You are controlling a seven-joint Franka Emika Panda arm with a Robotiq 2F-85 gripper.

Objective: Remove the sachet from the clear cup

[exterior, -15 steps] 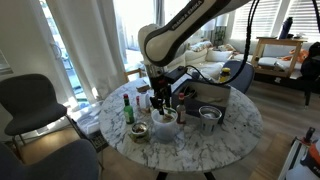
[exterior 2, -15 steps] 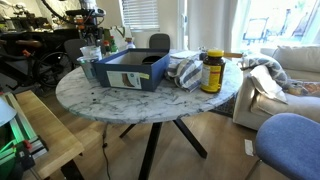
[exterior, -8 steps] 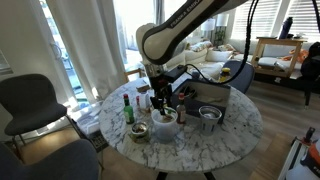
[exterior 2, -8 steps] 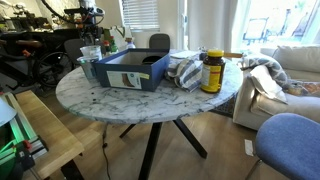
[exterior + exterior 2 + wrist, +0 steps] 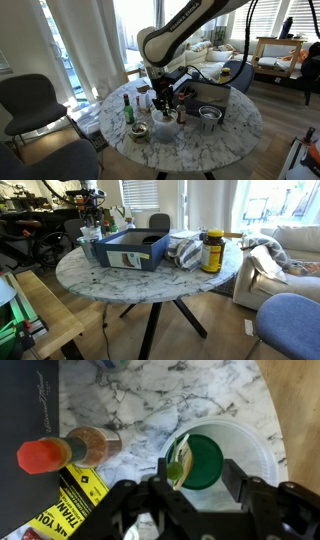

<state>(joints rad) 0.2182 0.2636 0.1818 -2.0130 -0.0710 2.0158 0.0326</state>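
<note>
A round marble worktop (image 5: 238,132) carries everything I am working over. The robot arm (image 5: 185,25) bends down above it so that the fingers (image 5: 248,495) hang directly over the clear cup (image 5: 256,452). I judge that this lines them up for a straight drop into its mouth. In the wrist view the fingers are parted to a middling gap with nothing clamped between them, and the cup's opening shows in that gap. A blue box (image 5: 130,250) stands near the fingers on one side, not beneath them. A silvery metal bowl (image 5: 209,115) stands apart from them on the box's side. On the opposite side, a green bottle (image 5: 128,108) stands upright, tall enough that I would avoid swinging that way. Just beside the finger on the sachet's side stands a bottle with a red cap (image 5: 85,448), with a yellow printed packet (image 5: 72,495) next to it. That bottle is the closest thing I could knock. A small low dish (image 5: 139,131) lies near the cup, between it and the green bottle. The sachet (image 5: 179,465) is in the cup. It shows as a thin sliver on edge, leaning against the inner wall under one fingertip. Its colour is pale. The cup floor looks green, and I cannot tell why. My read is that the cup wall will crowd that finger, so the grasp needs a small shift toward the sachet.
</note>
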